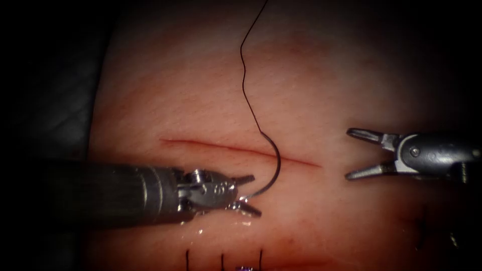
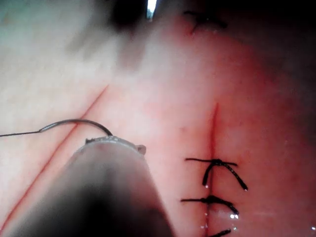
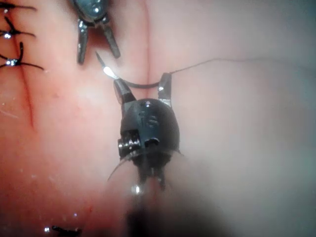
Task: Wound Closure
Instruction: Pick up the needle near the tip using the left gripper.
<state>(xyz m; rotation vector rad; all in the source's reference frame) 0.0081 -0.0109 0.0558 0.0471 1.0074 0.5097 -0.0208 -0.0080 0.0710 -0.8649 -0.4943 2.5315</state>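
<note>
1. Endoscope view is showing the pale pink pork-belly tissue (image 1: 191, 100) with a thin red straight cut (image 1: 241, 149) running across it from left to lower right.
2. The left arm's grey metal needle driver (image 1: 249, 194) is lying below the left part of the cut, its jaws spread in a narrow V and gripping nothing.
3. The dark curved steel needle (image 1: 275, 168) is lying loose on the tissue surface, arcing across the cut near its right end; whether any part of it is entering the tissue cannot be told.
4. The needle's pointed end is sitting between the left tool's parted jaws; contact with them cannot be confirmed.
5. The thin black thread (image 1: 247, 75) is trailing from the needle's upper end, rising in a wavy line over the tissue to the upper edge.
6. The right arm's silver needle driver (image 1: 348, 154) is hovering just right of the cut's right end, jaws spread wide and holding nothing, well apart from the needle.
7. Left wrist view is showing black knotted stitches (image 2: 213, 170) closing a second red cut (image 2: 214, 128) beside the working cut.
8. Right wrist view is showing the right tool's parted jaws (image 3: 143, 89) in line with the needle (image 3: 136, 84) but well apart from it.
</note>
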